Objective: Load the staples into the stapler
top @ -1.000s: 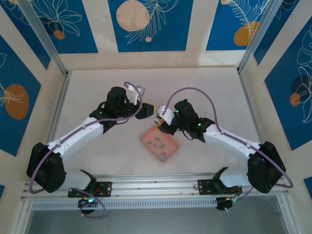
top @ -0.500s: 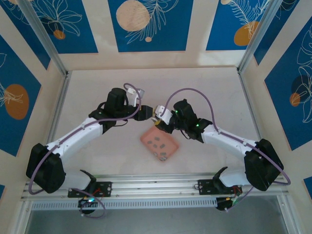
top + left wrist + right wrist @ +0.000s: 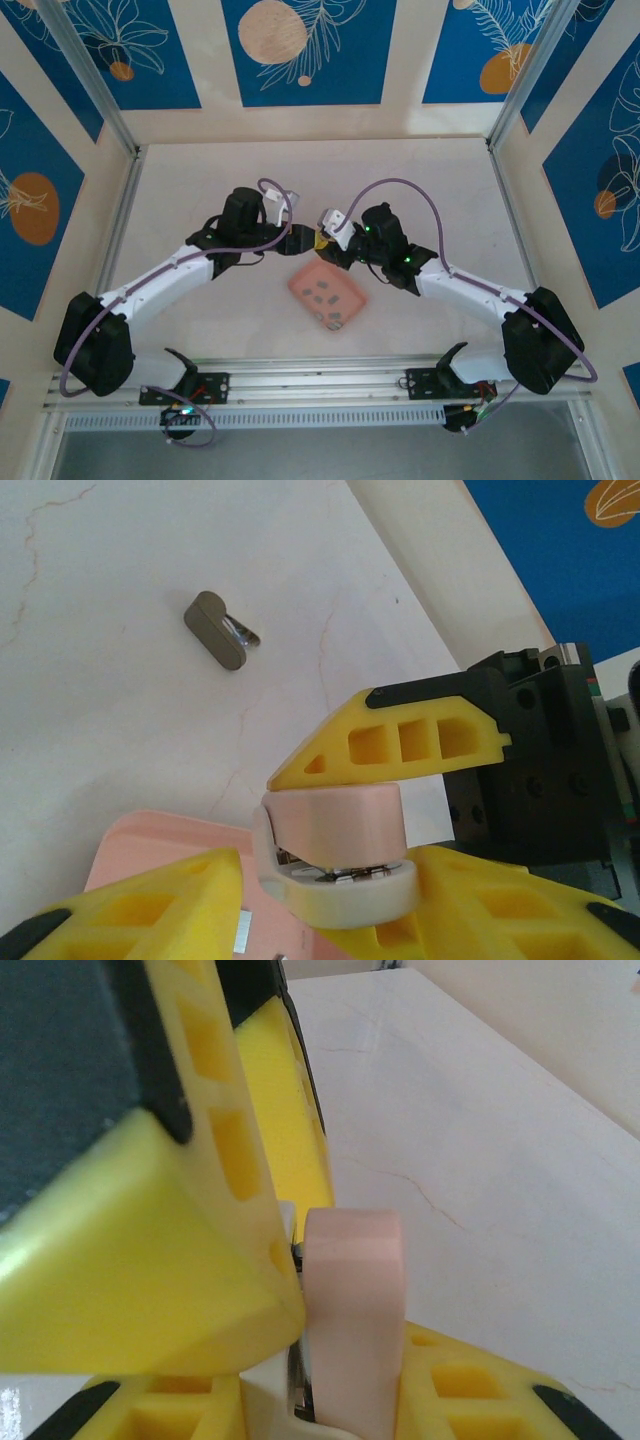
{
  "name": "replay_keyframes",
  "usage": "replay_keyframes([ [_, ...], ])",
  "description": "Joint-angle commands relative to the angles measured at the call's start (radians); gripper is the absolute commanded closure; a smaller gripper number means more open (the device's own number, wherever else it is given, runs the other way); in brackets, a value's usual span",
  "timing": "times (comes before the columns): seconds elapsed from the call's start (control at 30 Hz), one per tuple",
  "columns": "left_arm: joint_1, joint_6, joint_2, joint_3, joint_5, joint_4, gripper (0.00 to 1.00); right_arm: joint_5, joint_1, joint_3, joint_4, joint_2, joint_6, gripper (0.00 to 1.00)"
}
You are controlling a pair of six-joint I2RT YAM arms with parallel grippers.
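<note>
Slippage of the stapler [image 3: 335, 830] is the principal hazard at this step. My right gripper [image 3: 324, 243] is closed partway on the stapler, which stands between its fingers in the right wrist view, off the table just past the far corner of the pink tray [image 3: 340, 283]. My left gripper [image 3: 308, 239] straddles the same body with its jaws partly open. In the left wrist view a narrow gap shows between one finger [image 3: 150, 900] and the stapler's white base, so I judge that this gripper has hold of nothing.

If the left jaws close off-centre, they could push against the right grip, twist the stapler and drop it onto the tray or beside it. The body is small, smooth and rounded, so I expect it to slide readily under uneven pressure. Both grippers crowd one short part, so a collision between their fingers is a second risk.

The staples [image 3: 325, 296] lie loose inside the tray, scattered across its floor. Neither gripper touches them. A falling stapler could knock them over the tray's rim. Metal glints inside the stapler's mouth, but I cannot tell whether it is a loaded strip. A small grey part [image 3: 215, 630] lies on the bare table, well apart from the tray.
</note>
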Motion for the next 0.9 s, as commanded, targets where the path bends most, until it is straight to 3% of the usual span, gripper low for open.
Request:
replay_keyframes([
  [0.0, -0.014, -0.027, 0.027, -0.008, -0.008, 0.033, 0.54, -0.033, 0.005, -0.007, 0.043, -0.036, 0.002, 0.78],
  [0.3, -0.039, -0.057, 0.059, -0.005, -0.001, 0.084, 0.57, -0.006, 0.022, -0.015, 0.069, -0.035, -0.002, 0.78],
  [0.5, -0.045, -0.024, 0.067, 0.006, 0.004, 0.070, 0.82, 0.016, 0.016, -0.023, 0.087, -0.041, 0.028, 0.76],
  [0.6, -0.044, 0.063, 0.048, 0.004, -0.022, 0.054, 0.87, -0.008, -0.007, -0.037, 0.083, -0.067, 0.069, 0.67],
  [0.7, -0.043, 0.184, 0.009, -0.021, -0.037, 0.078, 0.89, -0.102, -0.062, -0.070, 0.062, -0.121, 0.107, 0.52],
  [0.87, -0.041, 0.461, -0.053, -0.097, 0.058, 0.193, 0.95, -0.425, -0.214, -0.099, -0.030, -0.217, 0.149, 0.48],
])
